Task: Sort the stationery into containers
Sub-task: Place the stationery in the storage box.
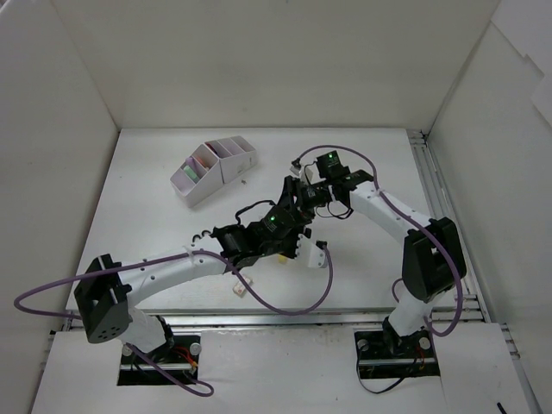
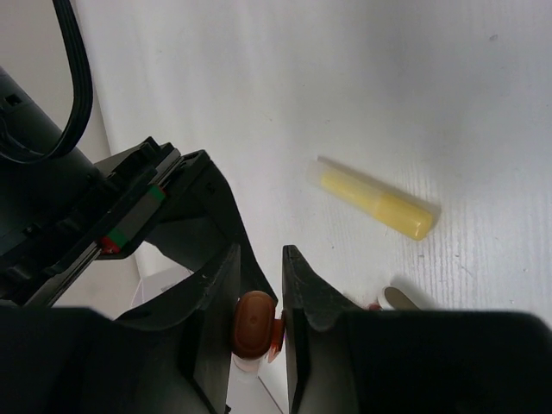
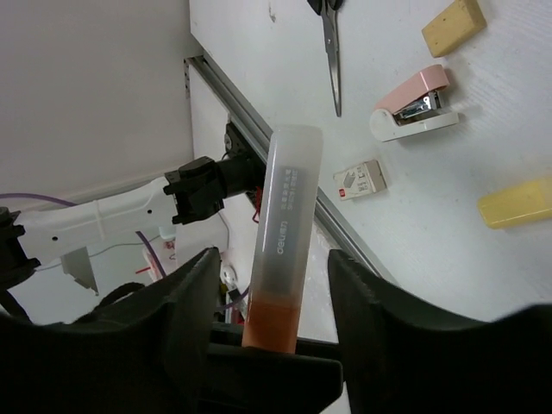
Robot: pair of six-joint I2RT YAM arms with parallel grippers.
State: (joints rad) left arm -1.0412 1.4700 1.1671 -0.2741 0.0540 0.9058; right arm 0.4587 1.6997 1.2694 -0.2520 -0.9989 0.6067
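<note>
White walls stand around a white desk (image 1: 155,216). Two arms reach in from the near edge and meet over the middle of the desk. The left arm (image 1: 172,269) comes in from the left. The right arm (image 1: 392,216) bends in from the right.

The orange highlighter (image 3: 285,207) is up in the air between them, not on the desk. It has a clear cap. The left end effector (image 2: 260,272) pinches the orange end tight between its two fingers. The right end effector (image 3: 274,259) is spread. The highlighter stands between its fingers with a gap on each side, so they do not touch it where I can see.

The organizer (image 1: 214,168) sits at the far left part of the desk, well apart from the arms. It has slanted boxes in a row. Something green shows in one box.

More stationery lies on the desk. A yellow highlighter (image 2: 371,200) lies flat just past the left fingers. In the right wrist view, scissors (image 3: 330,47) lie near a beige eraser (image 3: 453,26). A pink stapler (image 3: 414,103) lies close to them, and a small white and red box (image 3: 360,178) lies beside the stapler.
</note>
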